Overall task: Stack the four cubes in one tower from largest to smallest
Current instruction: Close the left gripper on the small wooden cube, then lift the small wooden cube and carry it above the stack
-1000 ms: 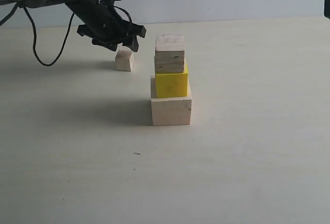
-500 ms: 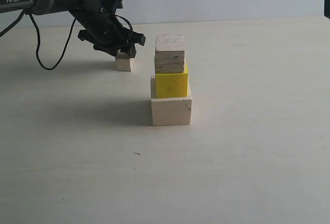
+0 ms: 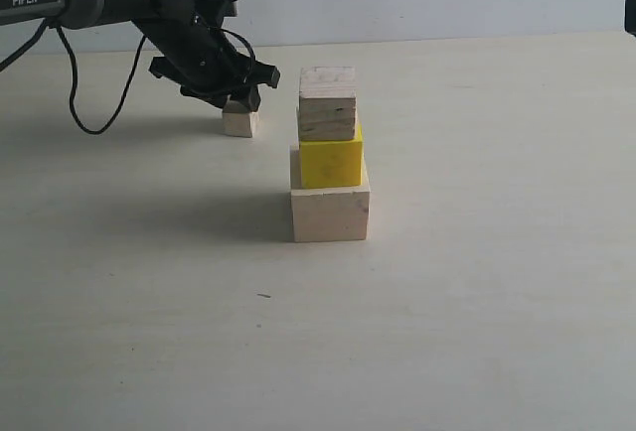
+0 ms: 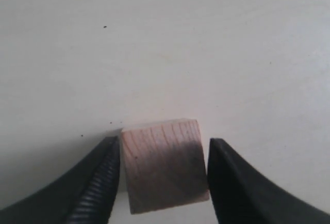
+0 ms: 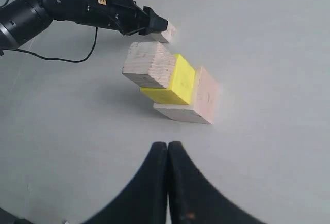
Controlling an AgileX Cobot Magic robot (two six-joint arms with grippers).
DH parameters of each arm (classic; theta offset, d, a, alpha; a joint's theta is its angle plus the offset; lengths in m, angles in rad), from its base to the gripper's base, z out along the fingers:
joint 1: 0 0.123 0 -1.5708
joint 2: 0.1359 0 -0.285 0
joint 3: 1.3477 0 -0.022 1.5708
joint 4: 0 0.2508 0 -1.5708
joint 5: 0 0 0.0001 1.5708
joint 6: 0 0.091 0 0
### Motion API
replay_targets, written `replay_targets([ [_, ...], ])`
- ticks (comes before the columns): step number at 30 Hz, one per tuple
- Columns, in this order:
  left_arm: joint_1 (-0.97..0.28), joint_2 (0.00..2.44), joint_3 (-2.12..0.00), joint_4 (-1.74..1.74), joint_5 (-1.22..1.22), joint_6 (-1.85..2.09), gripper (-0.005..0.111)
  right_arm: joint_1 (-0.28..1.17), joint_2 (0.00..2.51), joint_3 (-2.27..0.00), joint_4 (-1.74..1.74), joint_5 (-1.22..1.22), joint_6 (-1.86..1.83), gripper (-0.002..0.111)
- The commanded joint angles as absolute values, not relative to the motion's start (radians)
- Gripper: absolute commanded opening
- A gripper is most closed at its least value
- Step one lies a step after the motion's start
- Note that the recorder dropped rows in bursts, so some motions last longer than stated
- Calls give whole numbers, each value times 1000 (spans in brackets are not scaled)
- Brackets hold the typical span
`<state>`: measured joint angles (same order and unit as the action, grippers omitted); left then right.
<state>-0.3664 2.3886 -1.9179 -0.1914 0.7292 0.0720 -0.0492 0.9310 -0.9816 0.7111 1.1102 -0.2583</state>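
Smooth matt table (image 3: pixel 497 332), grainy bare-wood smallest cube (image 4: pixel 165 167), smooth painted yellow cube (image 3: pixel 331 163), bare pale-wood largest cube (image 3: pixel 330 215)

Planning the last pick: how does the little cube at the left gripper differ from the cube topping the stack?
The little cube is clearly smaller than the top cube. The little cube sits on the table, flanked by the left gripper; the top cube rests on the yellow cube. The little cube looks pale; the top cube shows a darker grain band. Both are bare wood.
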Motion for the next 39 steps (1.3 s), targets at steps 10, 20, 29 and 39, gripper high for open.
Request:
replay_targets([
  [10, -369, 2386, -1922, -196, 725, 67, 58, -54, 926, -983, 714, 1109, -262, 0],
  [20, -369, 2386, -1922, -196, 725, 70, 58, -54, 926, -983, 714, 1109, -262, 0],
  [29, -369, 2397, -1922, -197, 725, 70, 58, -54, 926, -983, 714, 1109, -262, 0],
  [39, -369, 2402, -1922, -197, 723, 72, 57, -54, 926, -983, 714, 1109, -262, 0],
])
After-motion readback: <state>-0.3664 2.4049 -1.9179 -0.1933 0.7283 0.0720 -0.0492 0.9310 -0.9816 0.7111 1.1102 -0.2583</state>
